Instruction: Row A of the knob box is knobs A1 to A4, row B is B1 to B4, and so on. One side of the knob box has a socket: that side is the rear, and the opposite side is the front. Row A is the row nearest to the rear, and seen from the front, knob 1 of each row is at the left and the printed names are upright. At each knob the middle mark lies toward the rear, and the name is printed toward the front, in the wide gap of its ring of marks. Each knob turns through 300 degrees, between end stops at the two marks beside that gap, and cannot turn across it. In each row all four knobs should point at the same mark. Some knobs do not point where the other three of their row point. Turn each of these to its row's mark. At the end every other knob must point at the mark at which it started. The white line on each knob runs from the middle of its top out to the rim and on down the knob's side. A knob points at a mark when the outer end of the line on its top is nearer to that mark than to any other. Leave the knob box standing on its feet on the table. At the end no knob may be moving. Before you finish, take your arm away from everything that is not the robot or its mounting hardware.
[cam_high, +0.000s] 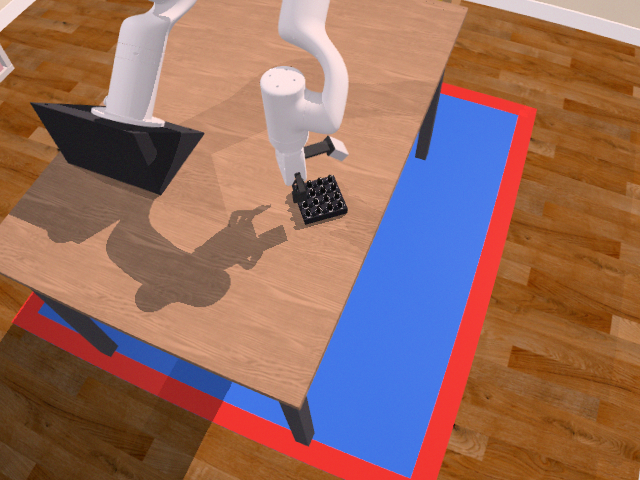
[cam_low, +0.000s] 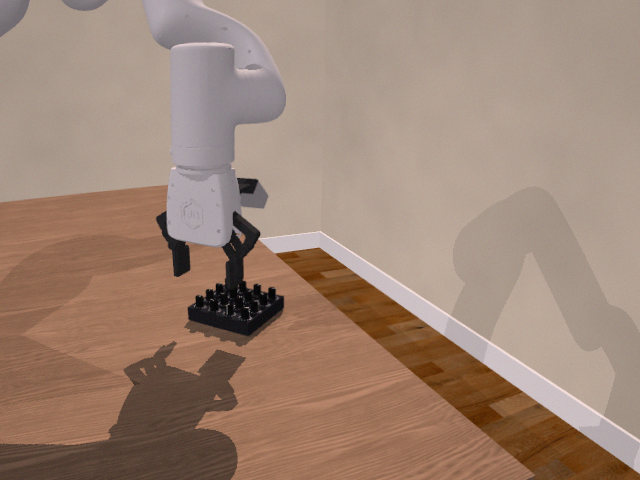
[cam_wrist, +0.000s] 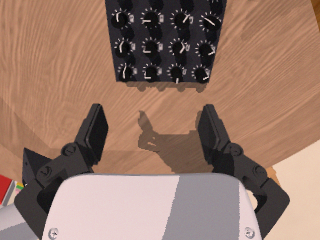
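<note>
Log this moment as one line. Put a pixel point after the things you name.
gripper (cam_low: 206, 271) (cam_wrist: 153, 115): open, holding nothing | knob box (cam_high: 324, 219) (cam_low: 219, 321) (cam_wrist: 165, 37): on table (cam_high: 248, 330) (cam_low: 336, 408) (cam_wrist: 55, 65) | knobs: not gripped

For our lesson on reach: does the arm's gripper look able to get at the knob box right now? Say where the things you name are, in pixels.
Probably yes. The gripper (cam_high: 316, 166) (cam_low: 206, 276) (cam_wrist: 153, 115) is open beside the knob box (cam_high: 326, 214) (cam_low: 219, 321) (cam_wrist: 165, 36), and nothing visible stands between them, though the neighbouring knobs look tightly packed.

On my wrist view, the top edge cuts off the black box of round knobs; its printed names are too small for me to read.
</note>
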